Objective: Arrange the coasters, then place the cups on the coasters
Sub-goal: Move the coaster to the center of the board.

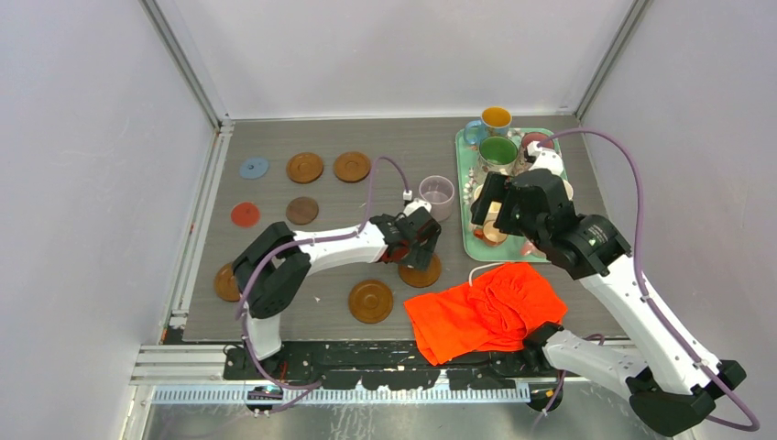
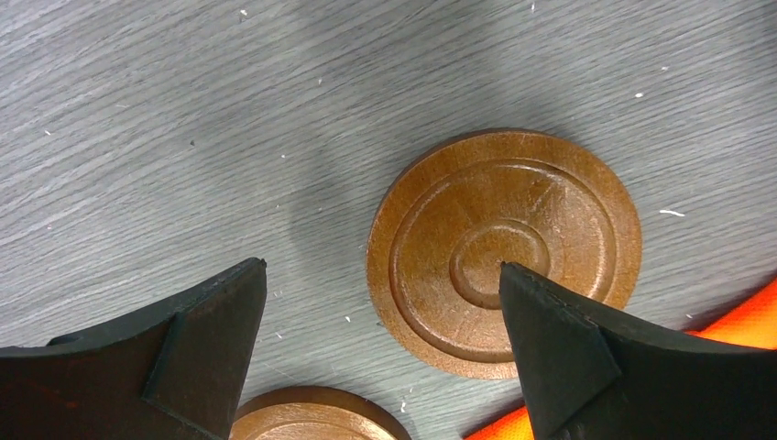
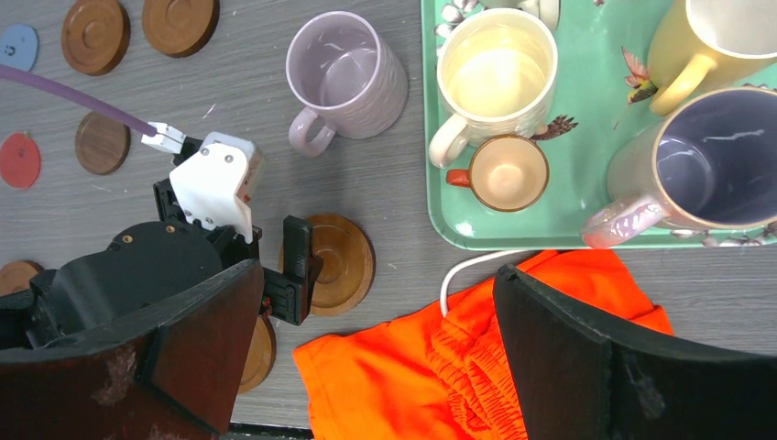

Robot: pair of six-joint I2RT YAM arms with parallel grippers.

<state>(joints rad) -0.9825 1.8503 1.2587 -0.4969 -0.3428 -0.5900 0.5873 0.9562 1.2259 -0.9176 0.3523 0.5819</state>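
- Grey wood-grain table (image 1: 385, 137): everything rests on it. No cup stands on a coaster yet, so I judge the job barely begun.
- Teal floral rectangular tray (image 1: 465, 240), at the far right: most of the handled mugs crowd it, among them the blue mug with the orange inside (image 1: 495, 119) and the green-lined mug (image 1: 498, 149).
- Crumpled orange cloth (image 1: 486, 312), at the near edge, its corner just beside the coaster I am over. If I shove that disc sideways it could slide under the fabric, or I could snag the cloth instead.
- My right fingers (image 1: 495, 209): spread wide and empty, hanging over the tray's near end. The mugs stand close together, so a careless descent could knock one into its neighbour.
- My left fingers (image 1: 419, 247): spread wide, holding nothing, low over a brown grooved wooden coaster (image 2: 476, 229). One tip is over the disc's face and the other over bare table. Closing from here may press on it rather than catch its rim, and a disc this thin and flat would probably skid.
- Lilac mug (image 1: 437, 194): alone on bare table just beyond my left fingers, where my wrist could clip it.
- Small blue disc (image 1: 254, 168) and small red-orange disc (image 1: 245, 214): near the left edge, well apart from the cups.
- Tiny copper cup (image 3: 507, 172): on the tray beside the cream mug (image 3: 495, 73), and likely the easiest to tip.
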